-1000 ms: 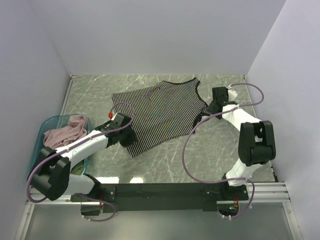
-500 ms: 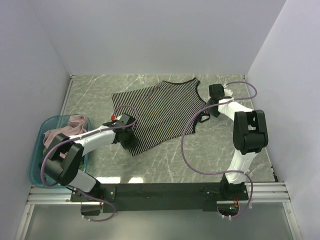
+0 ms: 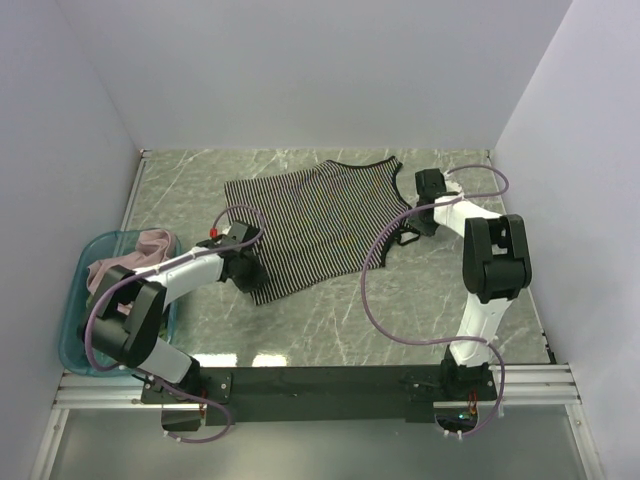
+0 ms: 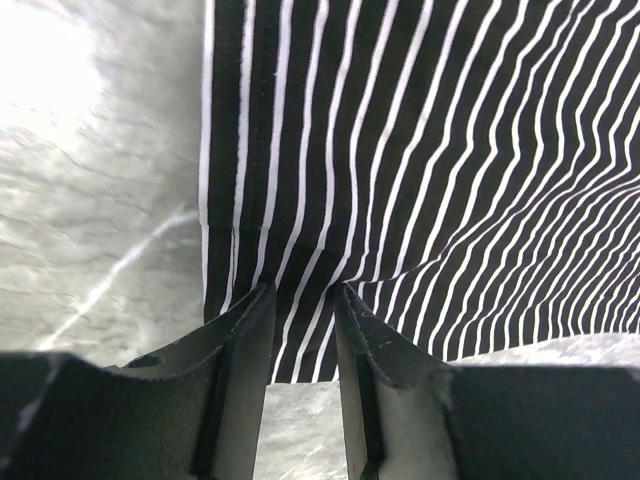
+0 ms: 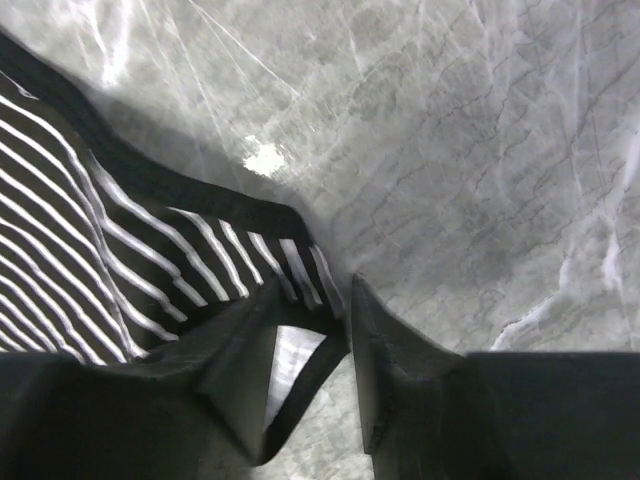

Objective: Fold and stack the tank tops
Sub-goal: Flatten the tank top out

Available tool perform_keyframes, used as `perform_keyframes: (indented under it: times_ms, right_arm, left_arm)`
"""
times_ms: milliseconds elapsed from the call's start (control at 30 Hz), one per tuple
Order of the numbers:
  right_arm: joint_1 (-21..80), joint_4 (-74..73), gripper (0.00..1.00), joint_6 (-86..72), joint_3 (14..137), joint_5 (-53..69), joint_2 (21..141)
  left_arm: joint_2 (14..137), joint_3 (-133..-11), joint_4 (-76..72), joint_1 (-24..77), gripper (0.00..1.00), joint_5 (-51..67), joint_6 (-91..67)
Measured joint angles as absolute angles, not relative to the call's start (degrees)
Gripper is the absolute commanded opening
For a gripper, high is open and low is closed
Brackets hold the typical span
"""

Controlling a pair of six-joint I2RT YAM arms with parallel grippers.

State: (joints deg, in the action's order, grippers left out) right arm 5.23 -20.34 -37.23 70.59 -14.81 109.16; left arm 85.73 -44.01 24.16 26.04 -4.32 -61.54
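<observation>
we are at the grasping step on the striped tank top point(image 3: 320, 222): left gripper point(image 4: 302, 330) jaws straddle its hem point(image 4: 480, 335), right gripper point(image 5: 318, 360) jaws its strap point(image 5: 290, 262), grip we cannot tell; next we clench, lift, fold

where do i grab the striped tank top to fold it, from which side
Pinch the near hem corner from the left and the shoulder strap from the right. The striped tank top lies flat on the table, hem leftward, straps rightward, so those free edges are probably easiest to pinch.
</observation>
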Motion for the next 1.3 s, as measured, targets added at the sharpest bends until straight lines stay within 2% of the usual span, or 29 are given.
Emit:
perform_keyframes:
  times_ms: [100, 267, 300, 333, 400, 433, 500, 833, 1000, 1067, 1100, 1133, 1200, 1233, 1300]
  right_arm:
    - [5.26, -21.06, 0.48, -36.8, 70.85, -14.57, 109.75]
    - [5.28, -22.02, 0.45, -36.58, 71.05, -14.5, 109.78]
    - [5.39, -22.17, 0.42, -36.56, 71.16, -14.5, 109.8]
    - [5.5, -22.31, 0.32, -36.53, 71.35, -14.5, 109.86]
    - [5.65, -22.79, 0.2, -36.25, 71.94, -14.5, 110.13]
    - [5.72, -22.87, 0.09, -36.49, 72.18, -14.5, 110.26]
    - [5.87, -23.24, 0.0, -36.38, 72.82, -14.5, 110.5]
    - [6.02, -30.48, 0.0, -32.86, 79.59, -20.08, 110.0]
    - [6.42, -34.04, 0.0, -30.59, 80.75, -24.71, 104.99]
    - [6.55, -34.02, 0.04, -30.35, 79.09, -26.04, 102.15]
    - [6.52, -33.87, 0.1, -30.33, 77.8, -26.61, 100.75]
    - [6.52, -33.91, 0.23, -30.35, 76.55, -27.16, 99.77]
    - [6.44, -33.98, 0.39, -30.5, 74.67, -28.25, 99.0]
    - [6.31, -33.98, 0.51, -30.44, 73.89, -28.62, 99.04]
    - [5.96, -33.58, 0.61, -30.3, 72.1, -28.88, 99.24]
  left_arm:
    - [85.73, -44.01, 24.1, 25.08, 0.37, -4.34, -61.17]
    - [85.73, -44.01, 24.01, 23.62, 0.37, -4.32, -60.53]
    - [85.73, -44.01, 24.01, 23.14, 0.37, -4.32, -60.4]
    - [85.73, -44.01, 23.97, 22.24, 0.37, -4.27, -60.05]
    - [85.73, -44.01, 23.83, 20.51, 0.37, -4.23, -59.37]
    - [85.73, -44.01, 23.83, 19.86, 0.36, -4.25, -59.18]
    - [85.73, -44.01, 23.81, 18.39, 0.36, -4.27, -58.96]
    - [85.78, -44.01, 23.68, 16.95, 0.35, -4.29, -57.78]
    - [86.04, -44.01, 22.98, 16.95, 0.34, -4.12, -57.65]
    - [86.13, -44.01, 22.74, 16.95, 0.34, -3.97, -57.47]
    - [86.15, -44.01, 22.65, 16.97, 0.34, -3.88, -57.36]
    - [86.19, -44.01, 22.52, 17.02, 0.34, -3.81, -57.19]
    - [86.21, -44.01, 22.39, 17.17, 0.34, -3.84, -56.73]
    - [86.21, -43.99, 22.35, 17.23, 0.35, -3.88, -56.6]
    - [86.21, -43.92, 22.26, 17.23, 0.37, -3.84, -56.45]
